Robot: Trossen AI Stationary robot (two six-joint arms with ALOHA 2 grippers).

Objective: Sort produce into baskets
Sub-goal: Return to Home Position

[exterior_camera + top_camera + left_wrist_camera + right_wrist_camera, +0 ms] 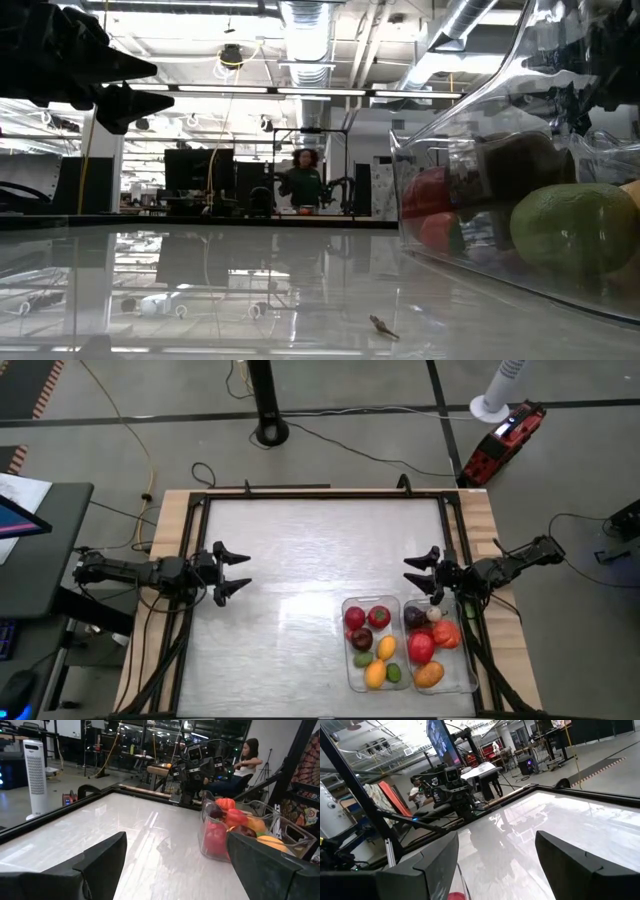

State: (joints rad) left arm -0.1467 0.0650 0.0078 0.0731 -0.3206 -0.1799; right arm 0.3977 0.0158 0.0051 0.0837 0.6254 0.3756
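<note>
On the right half of the tabletop (300,550), two clear bins stand side by side: the left bin (346,652) holds seven pieces of produce (378,617), the right bin (472,665) about five. Both claws are released and empty, the left claw (247,571) at the tabletop's left side, the right claw (407,572) just beyond the bins.

Left bin (347,660), right bin (471,672): clear, upright, touching side by side; each holds heap of mixed-colour produce (378,617).

The table top (310,550) ahead of the left gripper (248,570) is smooth, glossy, mirror-like. The baskets (347,670) beside the right gripper (408,572) are clear, shiny plastic.
</note>
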